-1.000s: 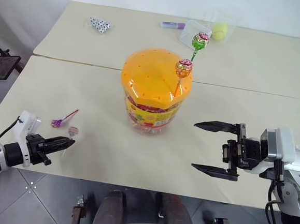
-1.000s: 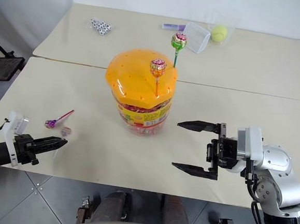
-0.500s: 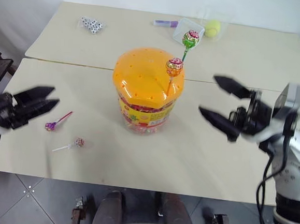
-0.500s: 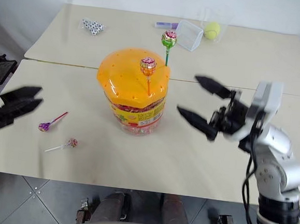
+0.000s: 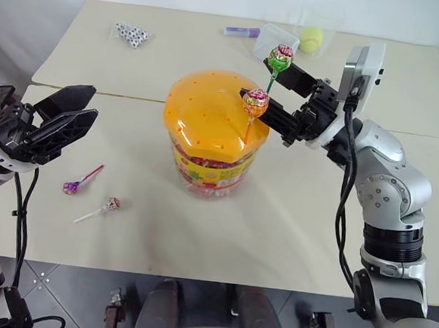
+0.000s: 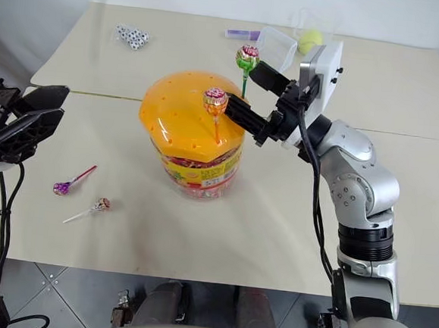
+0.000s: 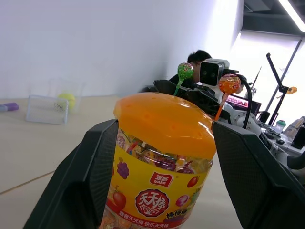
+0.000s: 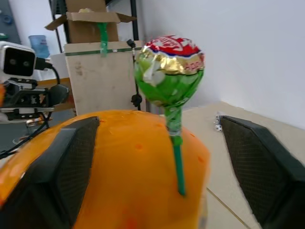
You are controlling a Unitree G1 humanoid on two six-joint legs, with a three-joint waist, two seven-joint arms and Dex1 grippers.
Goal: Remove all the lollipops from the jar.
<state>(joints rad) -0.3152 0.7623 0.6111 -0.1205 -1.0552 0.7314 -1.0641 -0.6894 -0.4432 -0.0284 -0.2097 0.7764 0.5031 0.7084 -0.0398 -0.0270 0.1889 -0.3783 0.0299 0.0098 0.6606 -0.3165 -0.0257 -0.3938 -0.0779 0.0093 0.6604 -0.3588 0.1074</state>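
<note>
Beige table [image 5: 352, 220] — jar [image 7: 159, 162] labelled "yake" — left hand [image 5: 69, 118] and right hand [image 5: 274, 92] both spread, empty.

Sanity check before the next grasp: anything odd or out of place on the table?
Nothing spilled or damaged. The jar stands upright, lid on, with the green lollipop and red-yellow lollipop stuck upright in it. The purple lollipop and pink-red lollipop lie flat on the table.

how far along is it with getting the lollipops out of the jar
Halfway. Done: the purple lollipop and pink-red lollipop lie on the table. In hand: the open right gripper brackets the green lollipop. Left: that one and the red-yellow lollipop, both in the jar lid.
</note>
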